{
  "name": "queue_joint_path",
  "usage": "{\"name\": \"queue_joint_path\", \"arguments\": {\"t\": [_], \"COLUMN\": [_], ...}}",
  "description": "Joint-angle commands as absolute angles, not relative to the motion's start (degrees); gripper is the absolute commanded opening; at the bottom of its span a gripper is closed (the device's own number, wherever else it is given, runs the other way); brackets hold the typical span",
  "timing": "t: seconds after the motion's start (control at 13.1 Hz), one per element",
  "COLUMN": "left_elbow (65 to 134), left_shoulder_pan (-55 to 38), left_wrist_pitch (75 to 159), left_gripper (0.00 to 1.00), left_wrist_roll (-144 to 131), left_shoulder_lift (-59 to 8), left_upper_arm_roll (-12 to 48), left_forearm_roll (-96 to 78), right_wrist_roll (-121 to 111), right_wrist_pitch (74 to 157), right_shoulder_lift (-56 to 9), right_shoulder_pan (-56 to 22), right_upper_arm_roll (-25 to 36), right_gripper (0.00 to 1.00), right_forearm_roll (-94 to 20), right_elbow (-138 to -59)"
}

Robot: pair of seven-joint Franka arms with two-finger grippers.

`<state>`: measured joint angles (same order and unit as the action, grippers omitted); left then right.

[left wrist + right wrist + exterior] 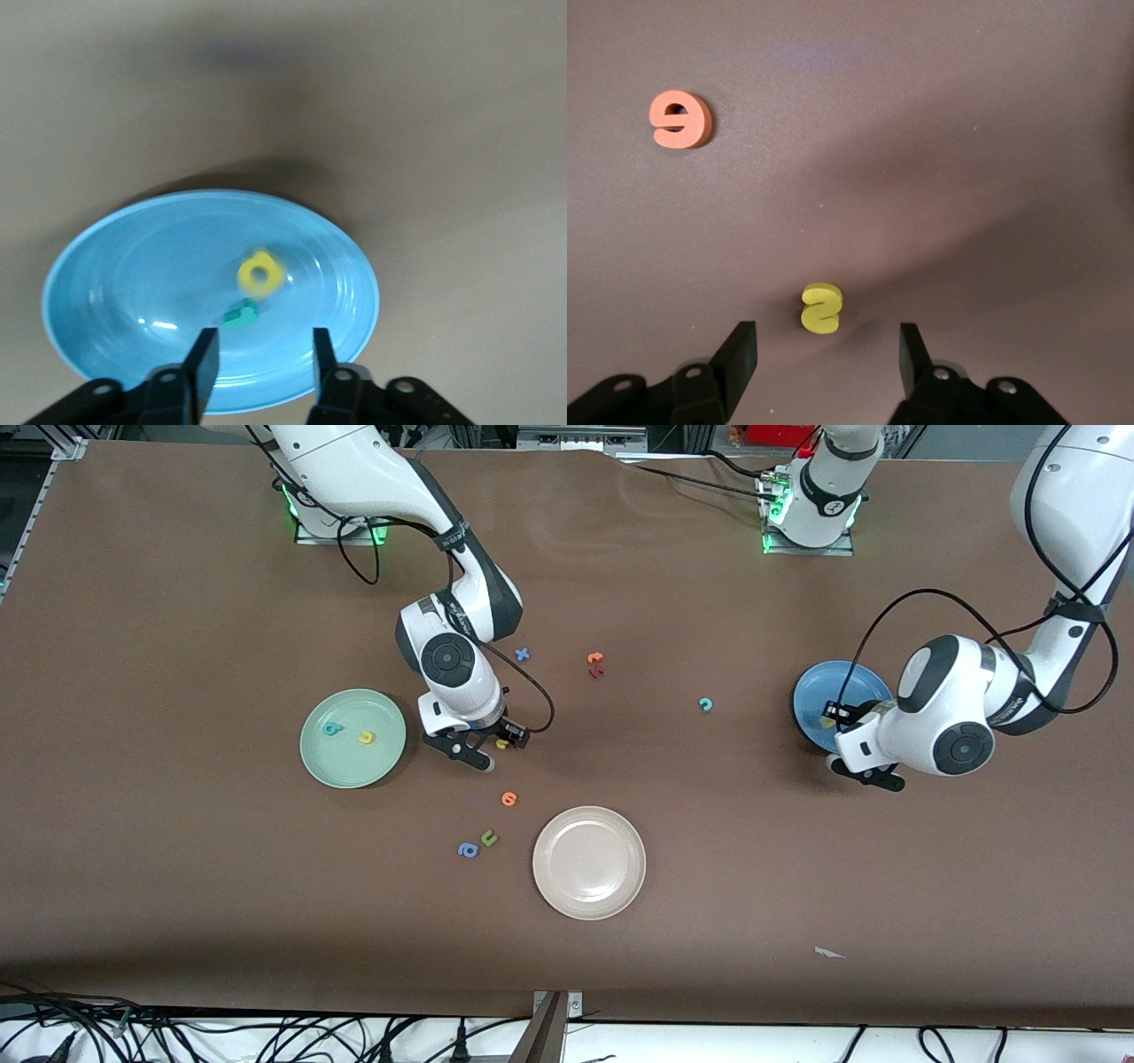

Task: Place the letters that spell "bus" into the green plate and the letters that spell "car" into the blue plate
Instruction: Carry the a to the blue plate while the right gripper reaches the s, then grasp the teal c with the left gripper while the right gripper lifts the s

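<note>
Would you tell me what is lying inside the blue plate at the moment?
In the blue plate lie a yellow "a" and a small teal "r". The left gripper, over it, covers its rim.

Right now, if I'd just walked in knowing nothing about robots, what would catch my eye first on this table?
Probably the right gripper, low over the brown table beside the green plate, with open fingers either side of a yellow "s". The green plate already holds a teal letter and a yellow letter. Toward the left arm's end, the left gripper hangs open over the blue plate, where a yellow "a" and a small teal piece lie.
</note>
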<state>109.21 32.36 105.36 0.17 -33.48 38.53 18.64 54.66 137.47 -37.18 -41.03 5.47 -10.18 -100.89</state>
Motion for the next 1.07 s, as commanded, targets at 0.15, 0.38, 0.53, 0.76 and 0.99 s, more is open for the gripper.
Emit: {"name": "queue_joint_path", "arguments": {"t": [0.15,0.38,0.53,0.76,0.99], "left_elbow": [108.11,107.93,109.07,116.69,121.80], "left_shoulder_pan": [32.08,31.73,31.73,29.97,26.55], "left_wrist_pitch": [105.29,106.17,110.19,124.31,133.31], "left_gripper": [0.89,0.98,1.00,0.99,0.97], "left_wrist_roll": [-1.30,-15.15,-25.09,-36.53,-43.58], "left_shoulder_lift": [-30.94,-31.03,-31.20,-31.20,-31.20], "left_upper_arm_roll": [39.55,44.54,48.07,49.30,49.31], "left_forearm_roll": [17.94,15.73,15.65,15.82,17.13], "right_wrist_roll": [55.37,55.28,55.28,55.37,55.37], "right_wrist_pitch": [138.77,139.13,139.22,140.19,140.19], "right_shoulder_lift": [-39.55,-40.43,-40.43,-40.78,-40.69], "right_shoulder_pan": [-42.19,-42.28,-42.19,-42.28,-42.28], "right_upper_arm_roll": [5.62,5.89,6.15,6.15,6.24], "right_gripper": [0.61,0.58,0.57,0.39,0.22], "right_forearm_roll": [-10.02,-9.32,-8.62,-8.61,-8.61], "right_elbow": [-99.32,-99.40,-99.40,-99.49,-99.41]}}
